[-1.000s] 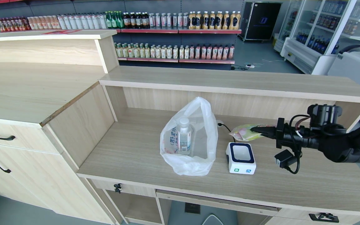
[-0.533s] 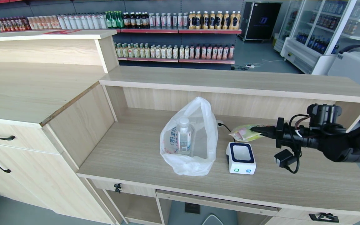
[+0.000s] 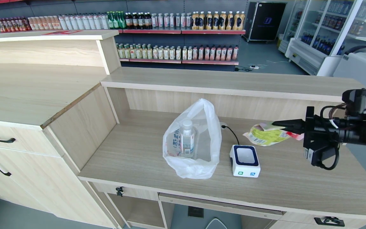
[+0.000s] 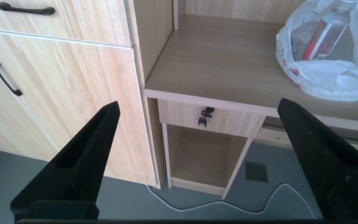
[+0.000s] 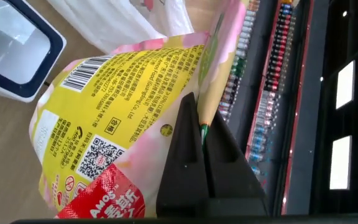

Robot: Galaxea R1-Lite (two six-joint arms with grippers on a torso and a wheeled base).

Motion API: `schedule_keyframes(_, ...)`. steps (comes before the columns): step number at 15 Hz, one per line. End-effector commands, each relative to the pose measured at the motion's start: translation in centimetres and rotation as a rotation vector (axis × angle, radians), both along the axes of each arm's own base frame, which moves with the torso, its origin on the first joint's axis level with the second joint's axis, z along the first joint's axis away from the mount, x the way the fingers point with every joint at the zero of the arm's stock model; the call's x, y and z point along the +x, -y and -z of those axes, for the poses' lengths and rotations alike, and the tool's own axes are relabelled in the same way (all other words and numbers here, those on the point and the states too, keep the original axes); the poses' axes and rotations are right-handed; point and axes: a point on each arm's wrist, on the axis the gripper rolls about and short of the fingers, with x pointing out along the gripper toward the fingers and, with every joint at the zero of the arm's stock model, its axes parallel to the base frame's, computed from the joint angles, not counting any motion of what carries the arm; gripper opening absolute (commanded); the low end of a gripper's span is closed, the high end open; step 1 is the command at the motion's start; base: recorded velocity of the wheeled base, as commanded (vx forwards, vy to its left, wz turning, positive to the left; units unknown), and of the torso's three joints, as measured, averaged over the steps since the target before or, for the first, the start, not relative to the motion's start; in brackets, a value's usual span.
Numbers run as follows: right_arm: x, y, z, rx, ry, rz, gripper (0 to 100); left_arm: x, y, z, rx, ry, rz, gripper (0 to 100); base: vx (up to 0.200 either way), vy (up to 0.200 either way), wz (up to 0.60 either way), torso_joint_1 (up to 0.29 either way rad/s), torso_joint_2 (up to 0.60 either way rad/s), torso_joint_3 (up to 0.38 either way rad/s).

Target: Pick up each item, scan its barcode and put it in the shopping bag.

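The right gripper (image 3: 278,123) is clamped on a yellow and pink snack pouch (image 3: 265,135), its two dark fingers pressed together over the pouch's right-hand edge. The pouch is held above the counter (image 3: 297,187), to the right of the scanner (image 3: 245,160) and a little farther back, not over its window. Its long axis runs roughly side to side, in line with the fingers. The gripped end is toward the robot's right, and the free, rounded end points left toward the bag (image 3: 192,140) and droops slightly. The yellow printed face is turned toward the robot and somewhat up, with the barcode near the lower left of that face. From the right wrist, the pouch (image 5: 123,118) lies across the closed right gripper (image 5: 191,99), barcode and square code both plain on the yellow side and a red patch at the near corner. The scanner (image 5: 11,50) lies beneath its far end and the bag (image 5: 135,18) beyond that. The white scanner sits flat on the counter with its dark-framed window up, and a black cable (image 3: 232,132) runs from behind it to the back wall. Just left of it stands the open bag with a bottle (image 3: 187,138) upright inside. The left gripper (image 4: 197,104) has its fingers spread wide apart and holds nothing. It is held above counter height in front of the counter's left end, facing a small locked drawer (image 4: 207,117), with the bag (image 4: 328,68) on the counter.
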Motion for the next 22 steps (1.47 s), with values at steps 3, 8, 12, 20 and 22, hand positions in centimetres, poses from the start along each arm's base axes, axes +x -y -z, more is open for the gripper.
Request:
schedule_keyframes(3,-5.6,2.5,-6.5,0.223,-0.102,0.184,0,0.0,0.0,0.0,0.0,0.0,-0.001,100,0.0,0.0,0.0,0.0,0.0,0.0)
schedule_keyframes(8,-9.1,4.4,-7.9,0.639,-0.399,0.546,0,0.0,0.0,0.0,0.0,0.0,-0.001,100,0.0,0.0,0.0,0.0,0.0,0.0)
schedule_keyframes(12,-9.8,5.2,-8.8,1.036,-0.511,0.837,0,0.0,0.0,0.0,0.0,0.0,-0.001,100,0.0,0.0,0.0,0.0,0.0,0.0)
schedule_keyframes(20,-11.7,4.7,-8.8,1.258,-0.551,0.951,0,0.0,0.0,0.0,0.0,0.0,-0.001,100,0.0,0.0,0.0,0.0,0.0,0.0)
schedule_keyframes(22,-11.9,4.5,-8.7,1.257,-0.561,0.955,0,0.0,0.0,0.0,0.0,0.0,-0.001,100,0.0,0.0,0.0,0.0,0.0,0.0)
